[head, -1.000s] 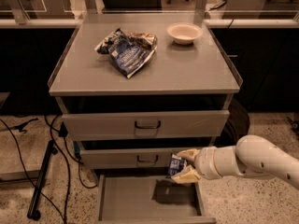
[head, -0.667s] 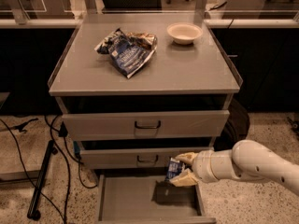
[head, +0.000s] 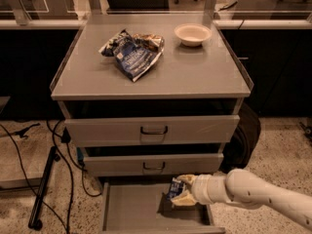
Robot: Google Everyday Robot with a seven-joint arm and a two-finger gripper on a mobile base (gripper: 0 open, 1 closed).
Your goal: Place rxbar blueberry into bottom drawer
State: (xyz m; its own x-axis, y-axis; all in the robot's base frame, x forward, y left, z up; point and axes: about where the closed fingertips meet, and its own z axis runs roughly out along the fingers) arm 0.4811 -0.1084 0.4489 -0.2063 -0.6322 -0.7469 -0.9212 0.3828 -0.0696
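Note:
My gripper (head: 181,191) reaches in from the right on a white arm and is shut on the rxbar blueberry (head: 175,188), a small dark-blue bar held between the pale fingers. It hangs just above the right part of the open bottom drawer (head: 131,211), a shallow grey tray pulled out under the cabinet. The bar casts a dark shadow on the drawer floor.
On the cabinet top (head: 195,77) lie a crumpled blue-and-silver chip bag (head: 132,51) and a pale bowl (head: 193,34). The two upper drawers (head: 153,129) with dark handles are closed. Cables and a black pole (head: 41,189) lie on the floor at the left.
The gripper has moved down with the bar, further over the open bottom drawer.

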